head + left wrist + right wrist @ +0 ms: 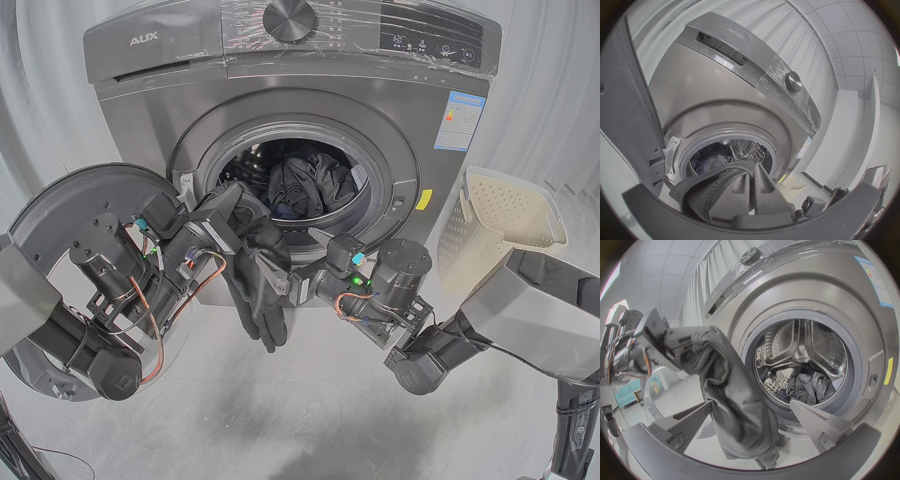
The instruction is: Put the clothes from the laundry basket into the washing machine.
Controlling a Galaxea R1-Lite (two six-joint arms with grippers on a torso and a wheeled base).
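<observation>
**Q:** What is the largest body in your head view?

**A:** The washing machine. It is a front-loader, and its round door is swung open on your robot's left. The laundry basket is just beside the machine's right corner, with its perforated inside turned toward you.

**Q:** Where do the clothes lie?

**A:** A dark bundle of clothes rests inside the drum, close to the front of the opening. One more dark garment hangs outside, in front of the opening's lower left rim, and drapes down toward the floor.

**Q:** How do your grippers stand?

**A:** Your left gripper is clamped on the garment's upper end. Its fingers are pressed together, with cloth wrapped over them. Your right gripper is spread wide just below the opening and grasps nothing. In the right wrist view the hanging garment crosses the gap between that gripper's fingers. You cannot tell whether the cloth touches them.
</observation>
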